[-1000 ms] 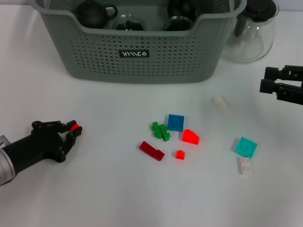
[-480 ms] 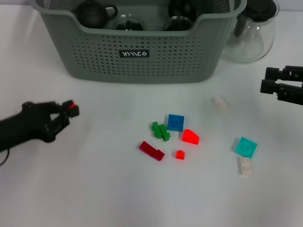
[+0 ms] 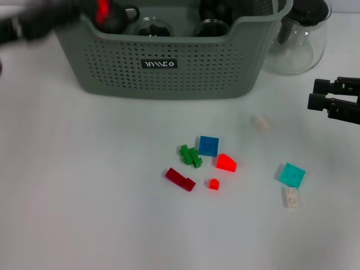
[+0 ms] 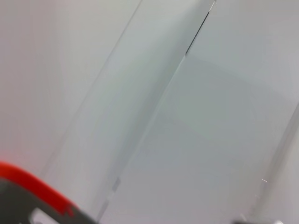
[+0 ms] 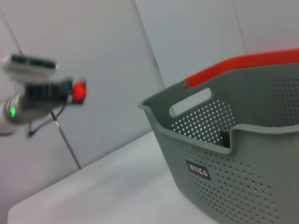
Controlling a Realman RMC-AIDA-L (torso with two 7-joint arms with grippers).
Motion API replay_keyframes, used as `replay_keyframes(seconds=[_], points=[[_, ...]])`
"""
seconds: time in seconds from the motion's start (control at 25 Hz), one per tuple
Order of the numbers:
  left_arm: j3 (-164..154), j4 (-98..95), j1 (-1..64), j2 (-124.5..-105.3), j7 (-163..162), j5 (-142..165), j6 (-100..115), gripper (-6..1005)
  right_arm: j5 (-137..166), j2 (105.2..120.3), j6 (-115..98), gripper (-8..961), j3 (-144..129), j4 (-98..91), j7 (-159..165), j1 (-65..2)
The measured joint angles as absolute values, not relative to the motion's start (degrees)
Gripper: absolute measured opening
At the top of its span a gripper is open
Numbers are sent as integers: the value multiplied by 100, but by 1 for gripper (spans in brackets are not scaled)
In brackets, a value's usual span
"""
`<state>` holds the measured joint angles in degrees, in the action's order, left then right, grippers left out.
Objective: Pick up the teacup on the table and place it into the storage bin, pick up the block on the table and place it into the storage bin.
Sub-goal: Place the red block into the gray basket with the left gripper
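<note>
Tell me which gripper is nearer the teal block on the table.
Right. The right gripper hangs just above and right of the teal block near the glass jug. The left gripper, shut on a red block, is up at the storage bin's left end.

Storage bin at back; jug right of it; blocks apparently scattered in front.

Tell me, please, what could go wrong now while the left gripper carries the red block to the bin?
The left gripper holds the red block at the bin rim; released now, it may fall outside. The bin already holds dark teaware there, so the block could bounce off it.
</note>
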<state>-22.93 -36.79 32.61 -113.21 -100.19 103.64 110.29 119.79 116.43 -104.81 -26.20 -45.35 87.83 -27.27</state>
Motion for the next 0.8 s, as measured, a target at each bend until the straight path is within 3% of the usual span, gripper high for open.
replay_keyframes(seconds=[0.16,0.2,0.24,0.36,0.48,0.8], points=[[-2433,-3711,3966,-11013,-10692,10409,9970,180,11979,11645,-10478,489,-2626,-4535,8774,-2735],[-2433,-3711,3966,-11013,-10692,10409,9970,182,11978,11645,-10478,489,-2627,-4535,8774,-2741],[-2925,-3760,4350,-10799,-11162,10615,9190,183,11978,11645,-10482,489,-2629,-4535,8774,-2747],[-3622,-3982,4612,-10666,-11679,10985,8520,187,11975,11646,-10490,489,-2651,-4536,8772,-2785],[-4306,-4317,4736,-10722,-12219,11607,7896,191,11973,11667,-10495,490,-2678,-4535,8771,-2832],[-5073,-4546,5167,-11205,-13055,12880,6871,201,11970,11692,-10491,489,-2685,-4535,8795,-2885]])
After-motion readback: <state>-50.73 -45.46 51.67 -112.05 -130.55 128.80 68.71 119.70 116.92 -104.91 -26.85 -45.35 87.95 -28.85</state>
